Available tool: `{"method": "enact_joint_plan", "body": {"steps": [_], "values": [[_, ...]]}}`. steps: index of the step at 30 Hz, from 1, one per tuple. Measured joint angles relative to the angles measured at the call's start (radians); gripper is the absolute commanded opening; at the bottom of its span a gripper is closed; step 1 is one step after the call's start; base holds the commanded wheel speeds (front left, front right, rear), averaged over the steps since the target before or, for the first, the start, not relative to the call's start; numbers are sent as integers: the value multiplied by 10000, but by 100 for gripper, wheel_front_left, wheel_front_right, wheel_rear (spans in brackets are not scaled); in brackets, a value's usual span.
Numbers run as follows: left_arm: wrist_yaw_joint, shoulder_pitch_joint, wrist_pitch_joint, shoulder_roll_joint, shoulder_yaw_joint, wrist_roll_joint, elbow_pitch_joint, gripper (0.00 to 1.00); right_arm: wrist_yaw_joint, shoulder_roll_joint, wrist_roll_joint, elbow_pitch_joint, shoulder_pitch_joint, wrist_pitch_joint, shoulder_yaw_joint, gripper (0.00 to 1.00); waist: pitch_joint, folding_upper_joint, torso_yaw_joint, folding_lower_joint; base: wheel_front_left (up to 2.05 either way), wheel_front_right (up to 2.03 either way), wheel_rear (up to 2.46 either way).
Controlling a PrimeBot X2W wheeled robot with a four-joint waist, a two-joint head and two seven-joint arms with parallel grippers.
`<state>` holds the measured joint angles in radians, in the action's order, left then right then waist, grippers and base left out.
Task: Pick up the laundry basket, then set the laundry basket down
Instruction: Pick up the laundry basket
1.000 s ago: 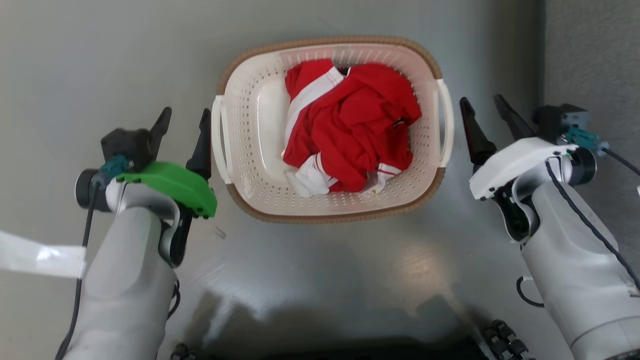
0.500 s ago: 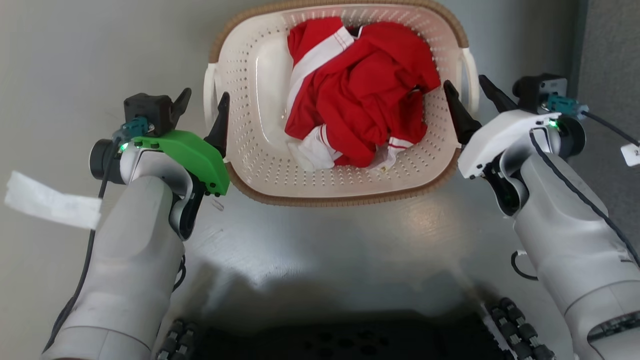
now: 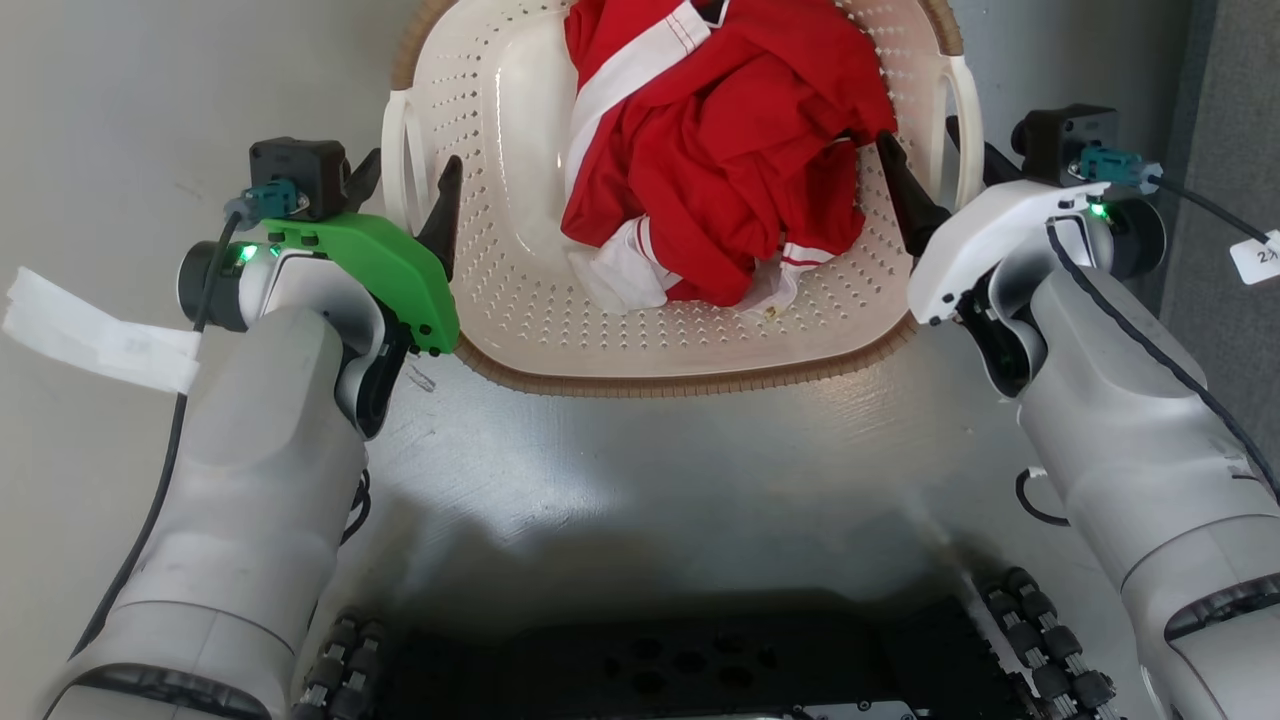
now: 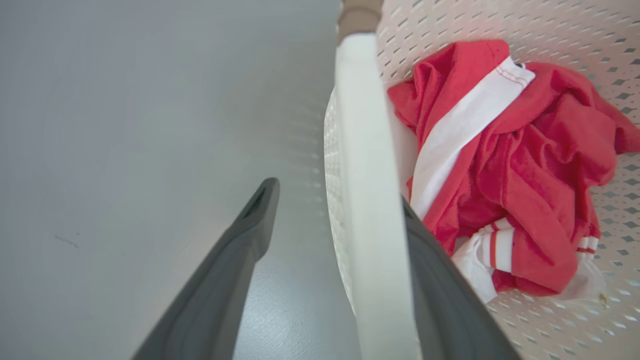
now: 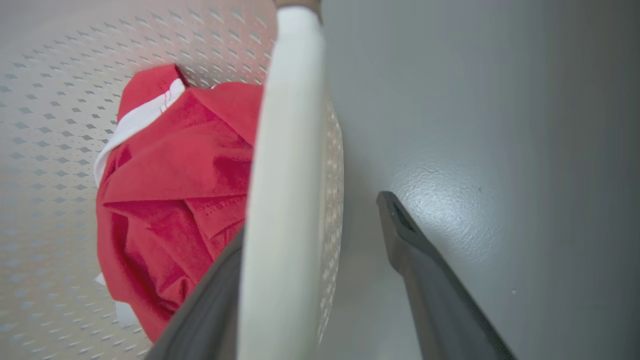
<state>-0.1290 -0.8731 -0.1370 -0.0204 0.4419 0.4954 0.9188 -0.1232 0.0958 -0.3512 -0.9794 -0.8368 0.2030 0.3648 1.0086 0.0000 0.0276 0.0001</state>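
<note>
Laundry basket (image 3: 680,382) stands at 12 o'clock in the head view on the grey floor (image 3: 650,480), with its far rim cut off by the top edge. A crumpled red garment (image 3: 720,150) with white trim lies inside, heaped toward the basket's 1 o'clock part. The base still rests on the floor.

The left gripper (image 3: 415,160) is at the basket's 9 o'clock side, astride the left handle (image 3: 392,150), with one dark finger inside the perforated wall and the other outside. In the left wrist view its jaws stand apart: the inner finger lies along the white bar, and the outer finger is clear of it with floor showing between. The right gripper (image 3: 918,130) mirrors this at 3 o'clock, astride the right handle (image 3: 965,120). The right wrist view shows those jaws apart too, the inner finger close against the bar and the outer one across a gap.

The step in hand looks like the grasp that begins the pick-up: both grippers are placed, but neither has clamped. The next move probably calls for both jaws to close on the handles at about the same time. The arms should then rise evenly, so the laundry basket stays level and the garment does not slide toward one side
</note>
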Motion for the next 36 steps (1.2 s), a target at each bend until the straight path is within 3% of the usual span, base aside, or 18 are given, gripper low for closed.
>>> {"method": "enact_joint_plan", "body": {"steps": [1, 2, 3, 4, 5, 6, 7, 8, 13, 23, 36], "values": [[0, -22, 0, 0, 40, 52, 69, 100, 0, 6, 0, -61, -10, 38, 12, 100, 13, 0, 1, 0, 0, 0, 0], [0, -38, -2, 0, 71, 98, 123, 87, 0, 6, 0, -130, -15, 46, 21, 100, 20, 0, 5, 0, 0, 0, 0], [0, -56, -2, 0, 102, 148, 159, 81, 0, 4, 0, -215, -27, 48, 33, 100, 25, 0, 7, 0, 0, 0, 0], [0, -115, -8, 4, 148, 305, 242, 65, 0, 2, -4, -339, -57, 79, 61, 98, 27, 0, 9, 0, 0, 0, 0], [-17, -151, -44, 27, 176, 347, 280, 48, 0, -4, -4, -399, -100, 79, 84, 79, 26, 0, 10, 0, 0, 0, 0], [-25, -199, -61, 48, 205, 387, 318, 41, 0, -15, -6, -458, -162, 81, 113, 54, 25, 0, 12, 0, 0, 0, 0], [-27, -250, -69, 63, 249, 401, 349, 24, -2, -27, -6, -497, -212, 90, 140, 25, 21, 0, 15, 0, 0, 0, 0], [-27, -299, -109, 79, 295, 418, 378, 0, -8, -63, -6, -531, -255, 92, 186, 2, 17, 0, 16, 0, 0, 0, 0], [-2, -446, -203, 157, 441, 715, 591, 0, 21, -403, -127, -692, -364, 213, 355, 0, -50, 0, 9, 0, 0, 0, 0], [10, -395, -326, 199, 970, 1154, 1078, 0, 19, -345, -368, -1064, -364, 353, 688, 0, -639, 0, -64, 0, 0, 0, 0], [0, 182, -393, 217, 1375, 1870, 1484, 0, 17, -491, -949, -1691, -124, 267, 1210, 0, -2073, 0, -204, -1, 0, 0, 0]]}}
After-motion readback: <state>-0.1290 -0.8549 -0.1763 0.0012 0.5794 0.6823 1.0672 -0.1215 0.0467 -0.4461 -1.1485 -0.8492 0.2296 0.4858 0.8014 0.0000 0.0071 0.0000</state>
